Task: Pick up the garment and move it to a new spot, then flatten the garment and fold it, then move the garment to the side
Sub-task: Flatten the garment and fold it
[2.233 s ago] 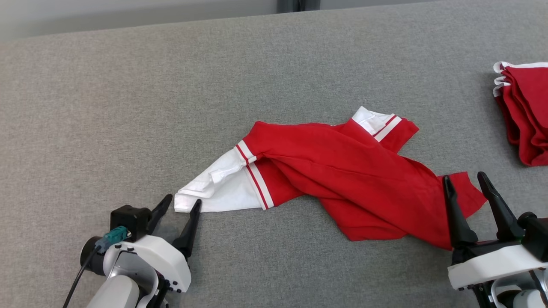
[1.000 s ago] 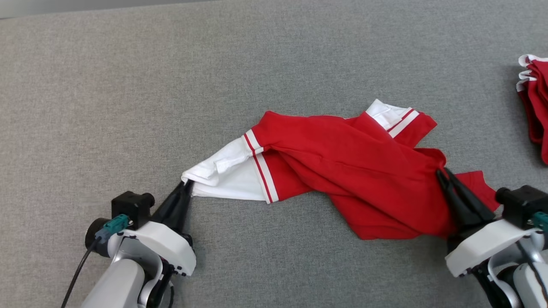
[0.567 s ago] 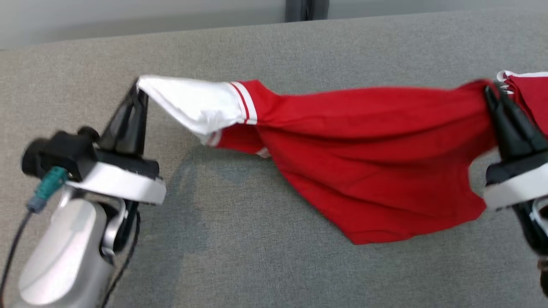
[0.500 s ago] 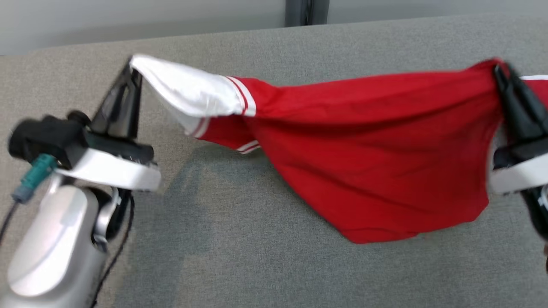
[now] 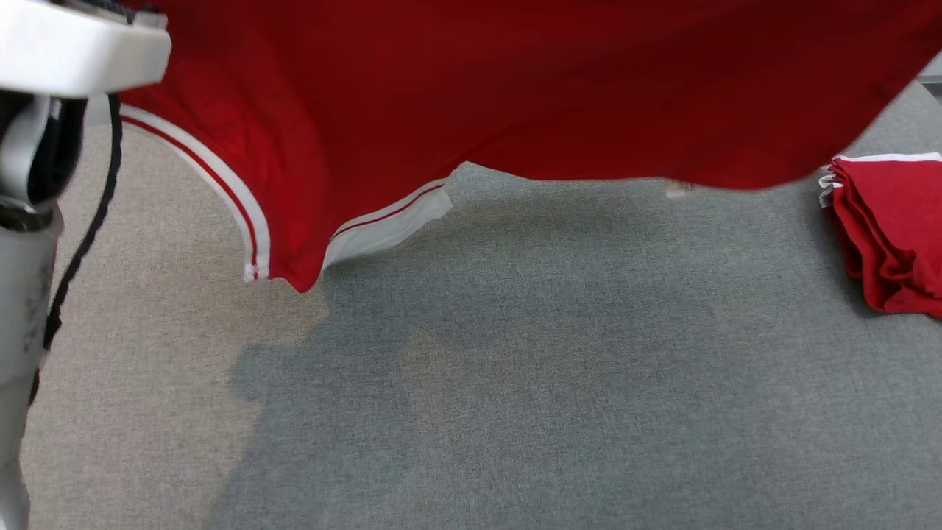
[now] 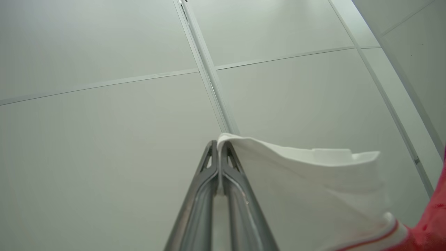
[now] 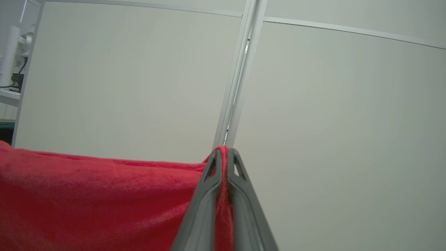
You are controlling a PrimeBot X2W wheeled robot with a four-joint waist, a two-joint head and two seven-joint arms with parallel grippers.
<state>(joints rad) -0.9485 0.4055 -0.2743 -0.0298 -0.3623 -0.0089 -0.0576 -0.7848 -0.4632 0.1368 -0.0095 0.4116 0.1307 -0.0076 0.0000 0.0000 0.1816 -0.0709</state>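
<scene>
Left pincer (image 6: 219, 143) and right pincer (image 7: 224, 152) clamp opposite ends of the red shirt (image 5: 515, 73), suspending it spread, evidently for relocation.

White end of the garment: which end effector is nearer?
Left. The left end effector is clamped on the white end; the right end effector grips the far red edge.

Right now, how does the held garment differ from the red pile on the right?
The garment hangs spread above the grey surface; the pile lies folded on it. The garment is pinched by the left gripper on white cloth and the right gripper on red cloth; the pile is untouched. Both are red with white trim.
</scene>
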